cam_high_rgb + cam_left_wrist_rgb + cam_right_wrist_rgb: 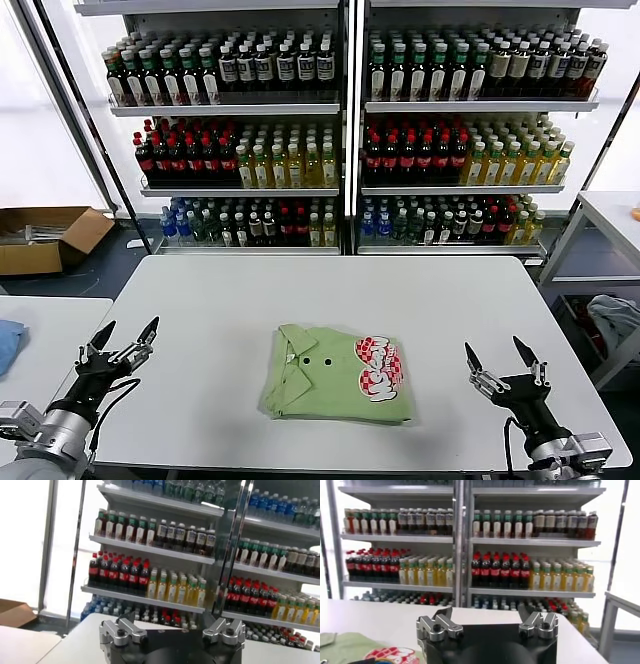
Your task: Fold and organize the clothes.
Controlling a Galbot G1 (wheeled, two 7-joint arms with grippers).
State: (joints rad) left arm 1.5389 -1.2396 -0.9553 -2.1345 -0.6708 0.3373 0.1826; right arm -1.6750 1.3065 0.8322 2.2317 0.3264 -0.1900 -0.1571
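Observation:
The olive-green polo shirt lies folded into a compact rectangle on the white table, collar and dark buttons up, red-and-white graphic at its right side. A corner of it shows in the right wrist view. My left gripper is open and empty, raised over the table's left front edge, well left of the shirt. My right gripper is open and empty, raised near the table's right front, right of the shirt. Both point toward the shelves.
Shelves of bottles stand behind the table. A cardboard box lies on the floor at left. A blue cloth lies on a side table at left. A grey-white cloth pile lies at the right.

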